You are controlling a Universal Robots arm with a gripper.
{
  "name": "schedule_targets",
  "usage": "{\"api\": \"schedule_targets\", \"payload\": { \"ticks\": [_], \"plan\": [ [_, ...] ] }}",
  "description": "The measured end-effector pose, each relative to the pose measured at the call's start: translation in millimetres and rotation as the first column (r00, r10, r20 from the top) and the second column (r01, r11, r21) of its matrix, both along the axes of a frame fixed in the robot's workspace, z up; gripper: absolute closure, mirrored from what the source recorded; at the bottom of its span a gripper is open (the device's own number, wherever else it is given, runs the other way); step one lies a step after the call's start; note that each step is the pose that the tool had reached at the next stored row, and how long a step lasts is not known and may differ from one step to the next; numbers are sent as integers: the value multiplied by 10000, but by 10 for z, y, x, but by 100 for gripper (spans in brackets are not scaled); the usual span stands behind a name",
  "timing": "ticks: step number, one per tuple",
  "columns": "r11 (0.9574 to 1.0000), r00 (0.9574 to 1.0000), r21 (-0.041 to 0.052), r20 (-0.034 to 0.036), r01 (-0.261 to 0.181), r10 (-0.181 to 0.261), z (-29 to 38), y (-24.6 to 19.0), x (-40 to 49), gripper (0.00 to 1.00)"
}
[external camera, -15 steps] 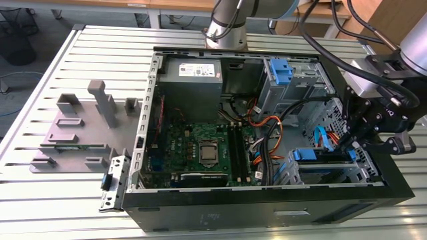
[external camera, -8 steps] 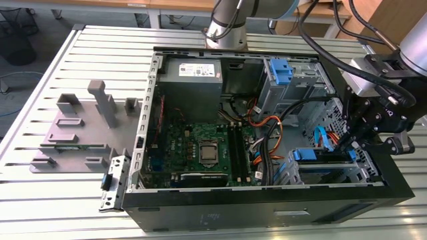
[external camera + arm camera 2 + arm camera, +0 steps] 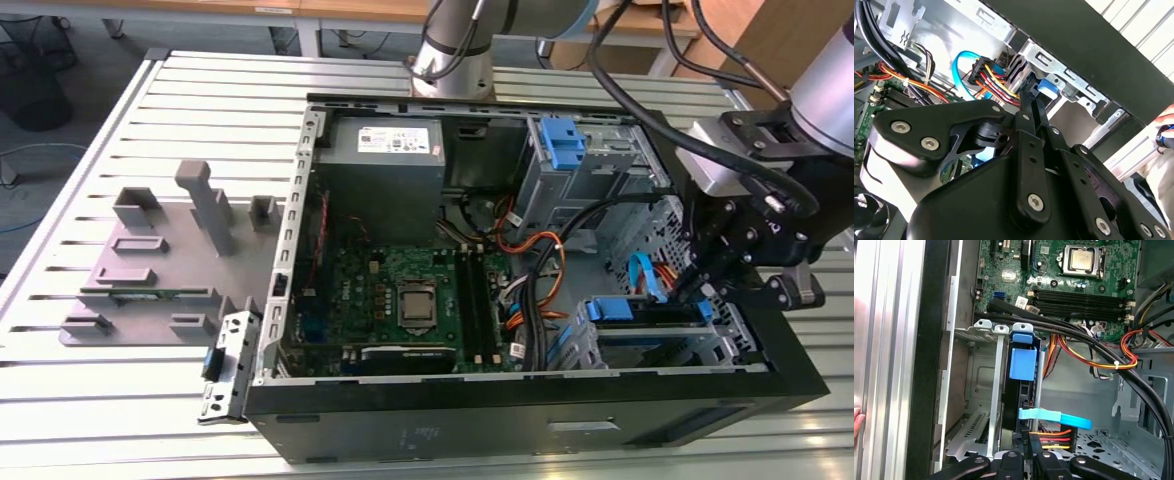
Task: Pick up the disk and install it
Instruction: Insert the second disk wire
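Note:
The disk [image 3: 1023,365] stands edge-on in a slot of the metal drive cage [image 3: 996,390] inside the open computer case; its blue side rail faces the first wrist view. In the exterior view its blue rail [image 3: 621,312] shows in the cage at the case's front corner, on the exterior view's right. My gripper [image 3: 701,290] hangs over that cage. Its black fingers [image 3: 1026,115] lie close together with no gap showing, tips by the disk's end near the blue piece [image 3: 1046,87]. Just beyond my gripper [image 3: 1030,455] run a blue flat cable [image 3: 1054,418] and red-yellow power wires [image 3: 1051,437].
The case holds a green motherboard [image 3: 400,300], a grey power-supply box [image 3: 384,150], a second cage with blue tabs [image 3: 567,140] and thick black cables [image 3: 1079,332]. A grey fixture block [image 3: 160,260] lies on the slatted table. A person's hand [image 3: 857,420] shows away from the case.

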State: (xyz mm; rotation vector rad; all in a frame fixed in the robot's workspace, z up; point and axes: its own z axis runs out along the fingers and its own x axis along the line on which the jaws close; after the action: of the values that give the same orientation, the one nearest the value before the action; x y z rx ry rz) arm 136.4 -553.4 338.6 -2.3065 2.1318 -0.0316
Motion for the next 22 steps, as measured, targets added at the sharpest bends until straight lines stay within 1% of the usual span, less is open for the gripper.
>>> {"api": "schedule_targets", "payload": {
  "ticks": [2,6,11,18,22],
  "plan": [
    [10000,10000,2,24,2,-2,-5,0,-18,83],
    [10000,10000,-2,28,45,-45,-11,0,-21,83],
    [9995,9995,-3,28,302,-302,-22,-2,-22,83],
    [9995,9995,0,30,314,-314,-25,-1,-22,83],
    [9995,9995,0,54,313,-313,-31,-2,-29,83]
  ]
}}
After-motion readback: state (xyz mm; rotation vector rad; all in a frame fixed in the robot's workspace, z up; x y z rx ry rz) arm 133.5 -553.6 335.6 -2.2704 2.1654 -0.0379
